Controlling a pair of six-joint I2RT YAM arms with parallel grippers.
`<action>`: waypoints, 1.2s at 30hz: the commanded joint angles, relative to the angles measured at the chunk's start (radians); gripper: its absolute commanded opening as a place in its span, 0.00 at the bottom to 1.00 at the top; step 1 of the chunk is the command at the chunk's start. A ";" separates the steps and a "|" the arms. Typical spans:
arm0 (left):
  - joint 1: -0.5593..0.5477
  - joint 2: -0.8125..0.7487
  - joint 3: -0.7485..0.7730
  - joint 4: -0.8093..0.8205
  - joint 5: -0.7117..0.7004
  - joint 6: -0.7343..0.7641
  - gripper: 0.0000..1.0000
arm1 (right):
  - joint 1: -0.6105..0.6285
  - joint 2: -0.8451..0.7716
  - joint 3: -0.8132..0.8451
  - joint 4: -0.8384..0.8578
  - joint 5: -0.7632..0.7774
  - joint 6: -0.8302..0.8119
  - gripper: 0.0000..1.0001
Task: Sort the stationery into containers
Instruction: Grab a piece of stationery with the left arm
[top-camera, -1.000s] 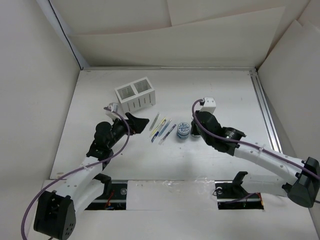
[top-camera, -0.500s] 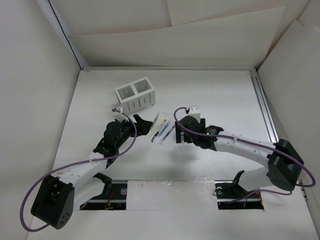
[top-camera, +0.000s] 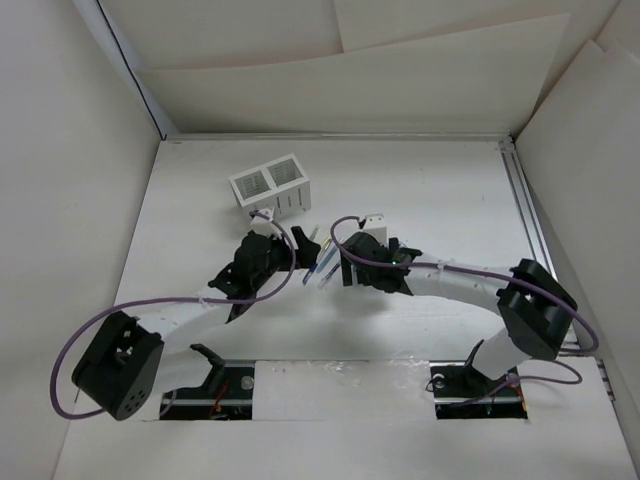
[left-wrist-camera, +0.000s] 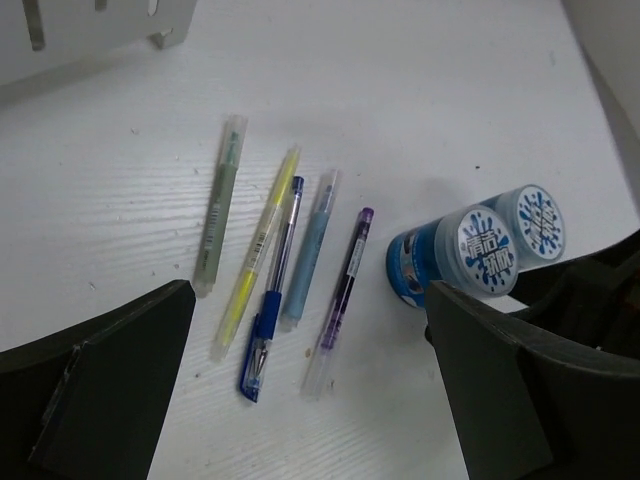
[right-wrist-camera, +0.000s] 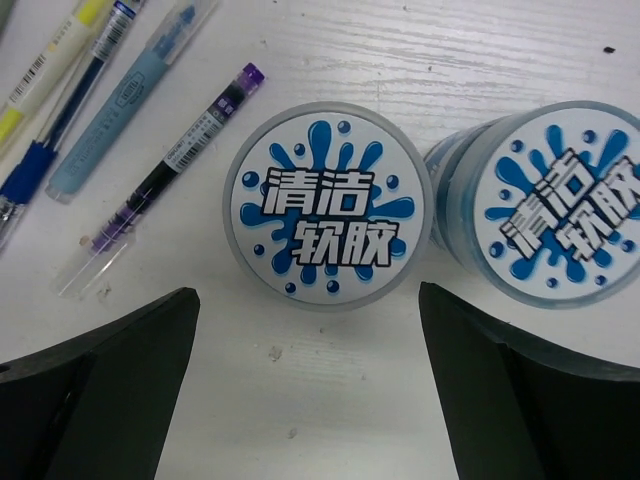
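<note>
Several pens lie side by side on the white table: a grey-green one (left-wrist-camera: 220, 200), a yellow one (left-wrist-camera: 258, 250), a blue one (left-wrist-camera: 272, 290), a light blue one (left-wrist-camera: 310, 250) and a purple one (left-wrist-camera: 343, 285). Two round blue-and-white tubs (right-wrist-camera: 328, 220) (right-wrist-camera: 560, 215) stand upright just right of them. My left gripper (left-wrist-camera: 308, 300) hovers open above the pens' near ends. Over the nearer tub my right gripper (right-wrist-camera: 308, 300) is open, with nothing between its fingers. The white slatted organizer (top-camera: 271, 187) stands behind the pens. The top view shows only part of the pens (top-camera: 325, 265); the tubs are hidden under the right arm.
A metal rail (top-camera: 528, 210) runs along the table's right side. White board walls close in the left, back and right. Both arms reach toward the table's middle, their wrists close together.
Both arms have swung inward to the pens and tubs. The right gripper went from shut to open and now covers the tubs in the top view.
</note>
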 joint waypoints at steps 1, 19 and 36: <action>-0.023 0.052 0.110 -0.054 -0.132 0.004 1.00 | -0.003 -0.096 0.032 0.019 0.023 0.017 0.97; -0.023 0.128 0.250 -0.117 -0.224 0.042 1.00 | 0.006 -0.469 -0.014 0.100 0.179 -0.075 1.00; -0.050 0.529 0.581 -0.447 -0.261 0.108 0.35 | -0.043 -0.546 -0.131 0.244 0.210 -0.036 1.00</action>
